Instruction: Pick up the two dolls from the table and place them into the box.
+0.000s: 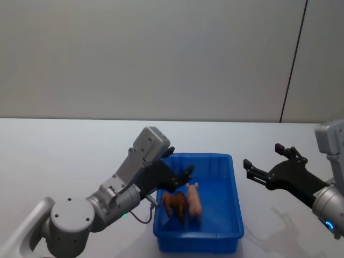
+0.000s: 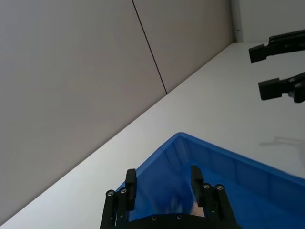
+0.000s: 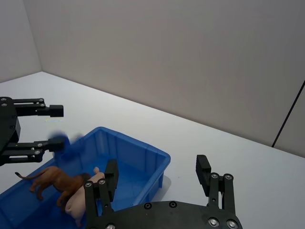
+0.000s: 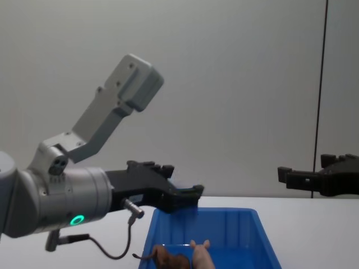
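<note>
Bright blue plastic, glossy and thick-rimmed, makes up the bin [image 1: 223, 236], and both dolls already stand inside it: the brown lion with its thin curved tail [image 1: 174, 203] and, touching its flank, the smooth pale pink pig [image 1: 193, 200], each a small moulded hard-looking toy. The placing step is still under way. The left pincer [image 1: 183, 176] hangs just above the bin's far-left rim, right beside the lion, its black fingers apart and just letting a blue toy drop. The right pincer [image 1: 252, 171] hovers over the plain white worktop [image 1: 64, 150] just outside the bin's opposite wall, jaws likewise spread, gripping nothing. What remains after that, I judge, is only drawing both arms clear without clipping the sloping walls.
</note>
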`<state>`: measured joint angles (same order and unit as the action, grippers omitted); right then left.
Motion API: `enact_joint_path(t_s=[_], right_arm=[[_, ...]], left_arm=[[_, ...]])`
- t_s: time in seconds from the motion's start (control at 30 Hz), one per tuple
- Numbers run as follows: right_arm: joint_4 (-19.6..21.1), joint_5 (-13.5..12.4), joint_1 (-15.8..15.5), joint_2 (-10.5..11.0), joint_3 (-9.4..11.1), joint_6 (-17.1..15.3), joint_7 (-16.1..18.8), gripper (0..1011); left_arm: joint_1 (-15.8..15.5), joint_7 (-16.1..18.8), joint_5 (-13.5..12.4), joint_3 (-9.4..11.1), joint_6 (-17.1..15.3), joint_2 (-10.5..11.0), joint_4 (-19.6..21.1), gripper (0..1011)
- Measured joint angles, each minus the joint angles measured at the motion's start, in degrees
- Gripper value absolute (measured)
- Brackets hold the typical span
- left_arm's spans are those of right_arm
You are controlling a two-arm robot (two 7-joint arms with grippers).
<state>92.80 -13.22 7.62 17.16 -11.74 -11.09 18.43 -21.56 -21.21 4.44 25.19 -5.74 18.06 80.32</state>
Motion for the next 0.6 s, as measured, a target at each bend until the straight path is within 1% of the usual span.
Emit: enact_joint_path(t_s=[0.1,0.17,0.23,0.27,0.37,0.4,0.6], right_arm=[[0.00,0.00,0.00,0.00,0.00,0.00,0.00,1001],[0.00,0.00,0.00,0.00,0.00,0.00,0.00,1001],[0.00,0.00,0.00,0.00,0.00,0.00,0.00,1001],[0.00,0.00,0.00,0.00,0.00,0.00,0.00,1001],[0.00,0.00,0.00,0.00,0.00,0.00,0.00,1001],[0.00,0.00,0.00,0.00,0.00,0.00,0.00,1001],[0.00,0.00,0.00,0.00,0.00,0.00,0.00,1001]], left_arm=[[-0.13,-0.08,0.00,0.18,0.45,-0.29,0.02,782],[-0.12,-0.08,0.15,0.24,0.73,-0.34,0.15,815],[0.10,0.10,0.58,0.26,1.12,-0.30,0.69,910],[0.23,0.22,0.77,0.26,1.24,-0.24,0.88,910],[1.42,1.09,1.93,0.07,2.22,0.63,2.35,982],[1.42,1.09,1.93,0.07,2.22,0.63,2.35,1000],[3.90,3.07,4.14,-0.68,4.34,2.67,5.65,1001]])
